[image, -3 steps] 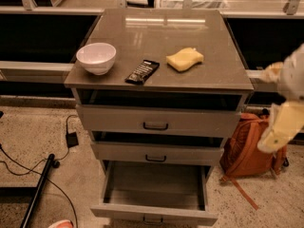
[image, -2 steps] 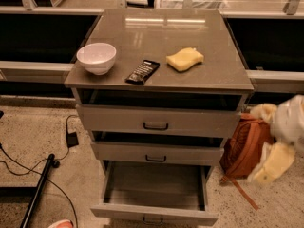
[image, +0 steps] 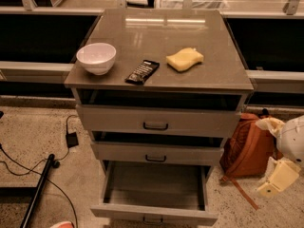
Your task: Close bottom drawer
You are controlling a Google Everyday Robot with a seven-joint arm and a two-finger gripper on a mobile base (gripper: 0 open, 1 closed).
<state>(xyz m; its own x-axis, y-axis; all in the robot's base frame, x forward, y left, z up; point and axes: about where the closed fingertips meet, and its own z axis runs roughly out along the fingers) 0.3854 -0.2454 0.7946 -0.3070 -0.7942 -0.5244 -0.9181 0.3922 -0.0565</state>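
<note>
The bottom drawer (image: 154,213) juts open toward the frame's lower edge, its long axis running left-right. The tool (image: 278,178) hangs at lower right; I cannot tell its grip.

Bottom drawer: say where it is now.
In the camera view the bottom drawer juts out open at bottom centre, under the middle drawer; the tool hangs to its right, beside the orange backpack.

Arm (image: 293,136): white rounded segment at the right margin, low, beyond the front-right corner of the desk (image: 190,27).
Gripper (image: 277,180): cream-coloured, hangs under the arm, angled down and left, well below the desk's front edge.
Gap: gripper apart from the desk's right side.
</note>
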